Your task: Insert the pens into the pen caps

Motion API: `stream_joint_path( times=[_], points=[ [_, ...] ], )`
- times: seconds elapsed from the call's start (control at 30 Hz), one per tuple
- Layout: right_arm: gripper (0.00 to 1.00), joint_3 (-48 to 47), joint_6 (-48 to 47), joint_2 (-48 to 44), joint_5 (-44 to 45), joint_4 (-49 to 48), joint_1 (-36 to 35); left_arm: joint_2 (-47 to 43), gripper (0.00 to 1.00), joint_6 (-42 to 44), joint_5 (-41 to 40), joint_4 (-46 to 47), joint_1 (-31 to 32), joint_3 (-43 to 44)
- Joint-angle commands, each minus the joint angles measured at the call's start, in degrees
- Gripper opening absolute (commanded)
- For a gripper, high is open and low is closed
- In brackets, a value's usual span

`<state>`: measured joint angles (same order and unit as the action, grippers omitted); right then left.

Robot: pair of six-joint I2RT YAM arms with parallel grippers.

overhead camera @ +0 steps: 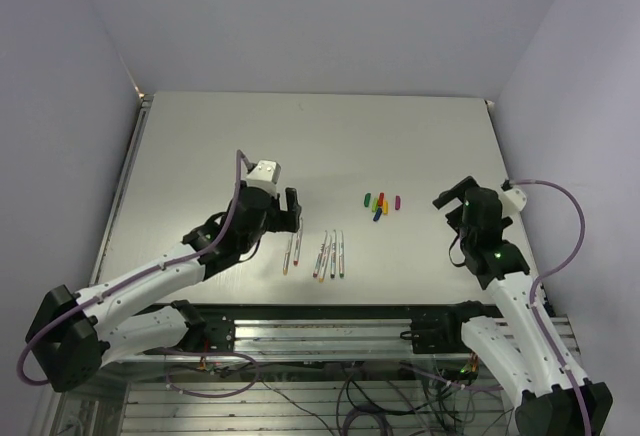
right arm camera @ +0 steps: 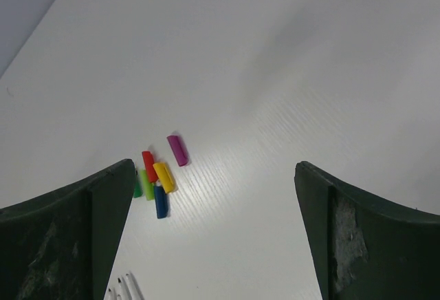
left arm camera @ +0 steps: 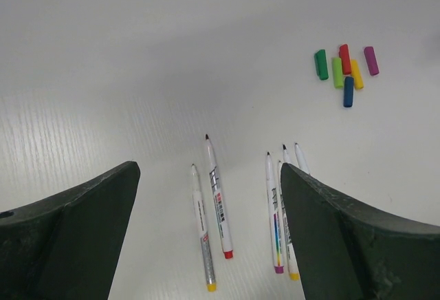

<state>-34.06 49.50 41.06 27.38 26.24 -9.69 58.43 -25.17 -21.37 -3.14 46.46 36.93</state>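
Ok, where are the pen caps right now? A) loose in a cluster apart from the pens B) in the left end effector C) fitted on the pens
A: the pen caps lie bunched on the table, clear of the pens, whose tips show bare.

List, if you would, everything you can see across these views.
pens: about six (some overlap), whitish with coloured ends, lying roughly parallel near the front edge
caps: six; dark green, light green, red, yellow, blue, magenta; clustered beyond the pens, to their right
table: one, white, under everything
cables: two, purple, one along each arm
left gripper: one, black, open, over the left-hand pens
right gripper: one, black, open, right of the caps
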Motion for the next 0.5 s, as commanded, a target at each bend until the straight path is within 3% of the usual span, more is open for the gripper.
stream_joint_path(
  times=[0.0,0.13,0.23,0.47],
  points=[
    [0.99,3.0,-7.0,-1.6,-5.8,-8.0,0.2,1.9,0.95,-4.2,0.6,-4.7,0.3,3.5],
    [0.91,3.9,-8.1,-1.1,-6.0,-9.4,0.2,2.2,0.94,-5.6,2.0,-5.3,0.3,2.4],
    [0.98,4.2,-8.2,-2.0,-4.8,-10.4,0.2,3.1,0.94,-7.5,0.7,-7.9,0.4,3.4],
    [0.98,3.4,-12.2,-3.2,-3.1,-14.8,0.2,6.4,0.94,-7.9,-1.4,-12.9,0.4,4.7]
  ],
)
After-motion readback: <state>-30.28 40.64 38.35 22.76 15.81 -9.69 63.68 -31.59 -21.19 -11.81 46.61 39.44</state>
